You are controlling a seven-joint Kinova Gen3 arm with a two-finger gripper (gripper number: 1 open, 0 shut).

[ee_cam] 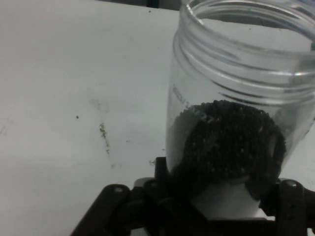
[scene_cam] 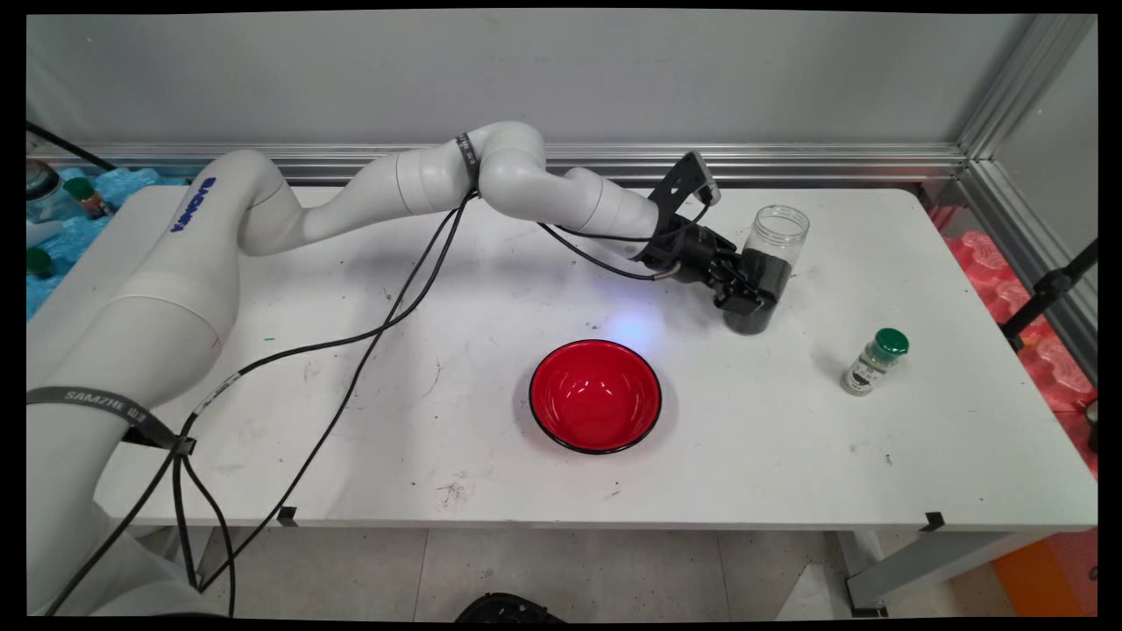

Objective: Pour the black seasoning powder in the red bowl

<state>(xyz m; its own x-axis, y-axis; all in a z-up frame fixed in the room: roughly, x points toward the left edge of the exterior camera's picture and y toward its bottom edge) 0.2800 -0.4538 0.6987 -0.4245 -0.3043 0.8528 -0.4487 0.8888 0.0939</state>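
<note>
A clear open-topped plastic jar [scene_cam: 770,254] half full of small black grains stands slightly tilted on the white table [scene_cam: 491,456] at the back right. My black gripper [scene_cam: 756,285] is shut around its lower half. In the hand view the jar [ee_cam: 236,113] fills the right side, its threaded mouth at the top and the dark grains heaped inside, with the black linkage rising around its base. A red bowl [scene_cam: 595,395] with a black rim sits empty in the table's middle, down and left of the jar.
A small spice bottle [scene_cam: 873,361] with a green cap stands near the right edge, right of the jar. Black cables [scene_cam: 368,342] hang from the arm across the table's left half. Bottles and blue packaging lie off the table at far left.
</note>
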